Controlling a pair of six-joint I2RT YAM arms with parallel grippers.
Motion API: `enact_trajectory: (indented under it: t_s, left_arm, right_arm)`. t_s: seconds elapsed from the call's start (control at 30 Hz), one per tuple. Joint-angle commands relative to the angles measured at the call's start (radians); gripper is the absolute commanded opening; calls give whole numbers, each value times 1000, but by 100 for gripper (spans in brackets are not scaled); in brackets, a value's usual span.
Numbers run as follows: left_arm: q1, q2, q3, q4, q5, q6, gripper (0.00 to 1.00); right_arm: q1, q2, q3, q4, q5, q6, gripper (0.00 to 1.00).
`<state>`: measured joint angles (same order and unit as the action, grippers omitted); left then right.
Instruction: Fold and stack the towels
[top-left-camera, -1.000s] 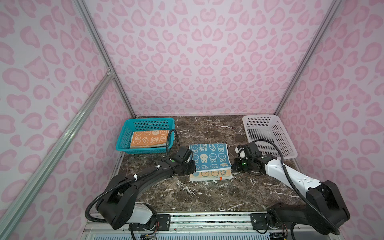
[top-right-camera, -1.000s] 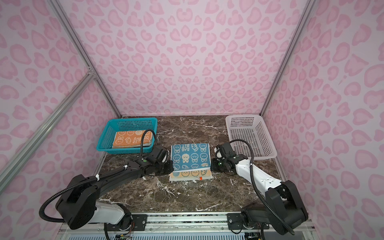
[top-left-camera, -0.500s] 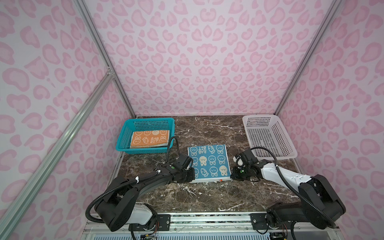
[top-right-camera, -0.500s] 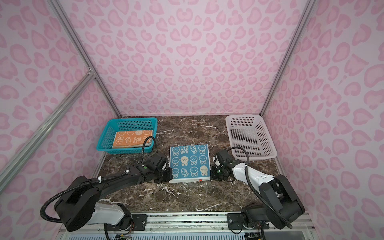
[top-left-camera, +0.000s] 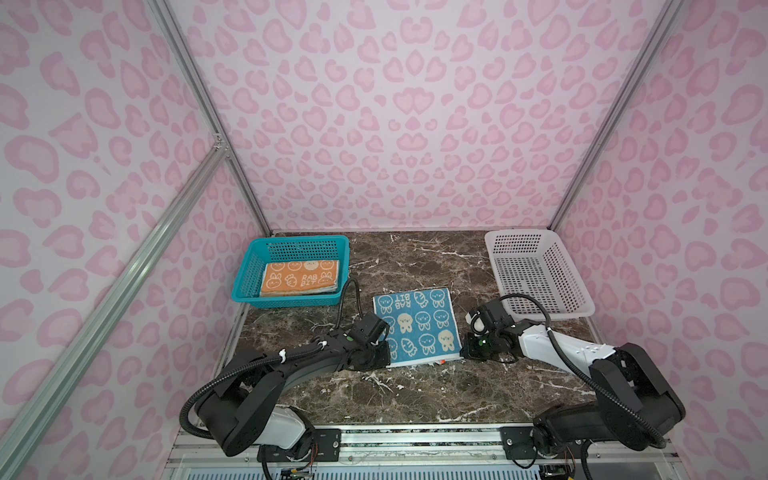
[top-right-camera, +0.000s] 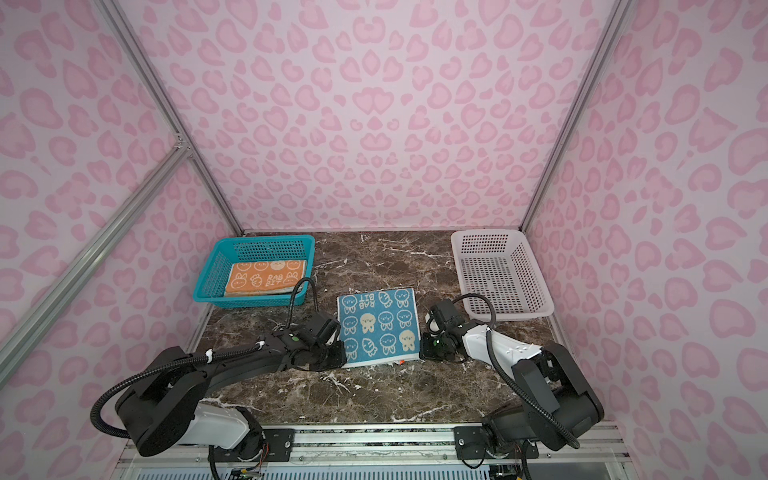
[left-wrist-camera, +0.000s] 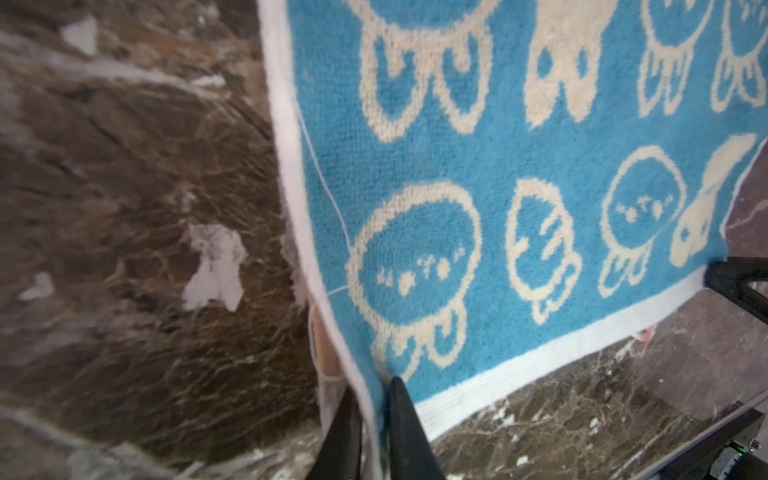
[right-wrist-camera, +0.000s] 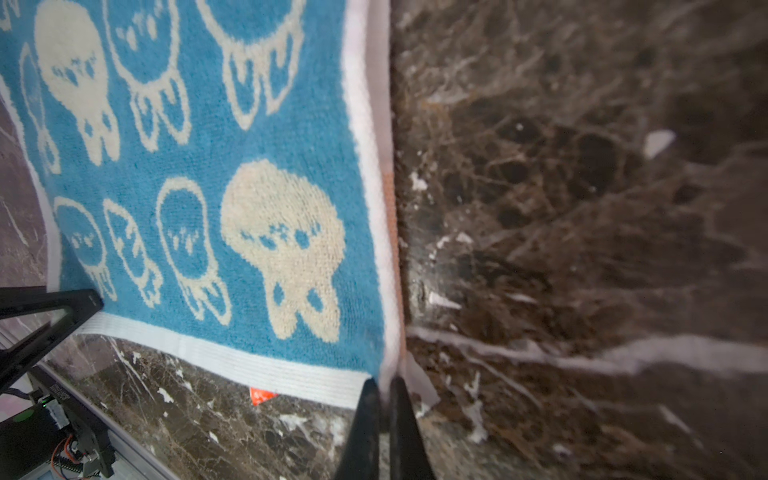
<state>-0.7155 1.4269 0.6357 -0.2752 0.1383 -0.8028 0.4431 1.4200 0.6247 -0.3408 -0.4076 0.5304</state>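
Blue towel (top-left-camera: 417, 328) lies spread flat, pattern up, on the surface (top-left-camera: 415, 386) midway between its side edges and somewhat toward the near edge, and we meet its near hem first, where both claws sit at its two near corners. The right claw (right-wrist-camera: 383, 382) is pinched tight on the near-right corner, with only a sliver of white hem between its fingers. The left claw (left-wrist-camera: 374, 390) stands narrow but a little wider astride the near-left hem, and we cannot tell whether it grips or merely straddles it. We judge the step in hand to be setting this towel down square, so we would let go of both corners together, low against the surface, and draw each claw straight outward so that neither drags the hem or rucks the corner. Only the wrist views show a peach-coloured strip (right-wrist-camera: 388, 195) of another cloth peeping from under the side hems, and the left one alone shows a loose thread (left-wrist-camera: 324, 178). Both top views show what the wrist views cannot: the whole square, turned slightly against the surface's edges. Farther back, toward the far-left corner, the teal basket (top-left-camera: 286, 299) holds a folded orange towel (top-left-camera: 297, 280), and the white basket (top-left-camera: 548, 311) stands by the far-right corner.
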Motion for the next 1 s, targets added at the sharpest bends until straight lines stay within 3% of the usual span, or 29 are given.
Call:
enact_trajectory:
  t_s: [0.0,0.17,0.47,0.6,0.67,0.7,0.87,0.93,0.97]
  left_arm:
    - [-5,-8,-8,-15,-15,-4,20]
    - [-6,-39,-7,-28,-34,5,32]
    - [-6,-55,65,-119,-117,17,53]
    - [0,-79,120,-157,-176,25,62]
    - [7,-103,142,-143,-198,20,70]
    - [13,-116,152,-132,-205,9,81]
    - [58,-119,195,-43,-161,-19,84]
    - [77,-96,202,2,-134,-31,100]
    - [83,-82,206,19,-123,-32,98]
  right_arm:
    - [-1,5,-9,-9,49,0,0]
    - [9,-7,-4,-20,49,2,11]
    - [59,-92,47,-104,84,11,50]
    - [59,-150,74,-106,45,1,73]
    - [59,-159,83,-76,4,-3,82]
    - [59,-151,89,-56,-22,-3,86]
    - [60,-95,93,47,-93,21,97]
    - [62,-65,77,112,-127,39,98]
    - [61,-52,72,131,-133,45,98]
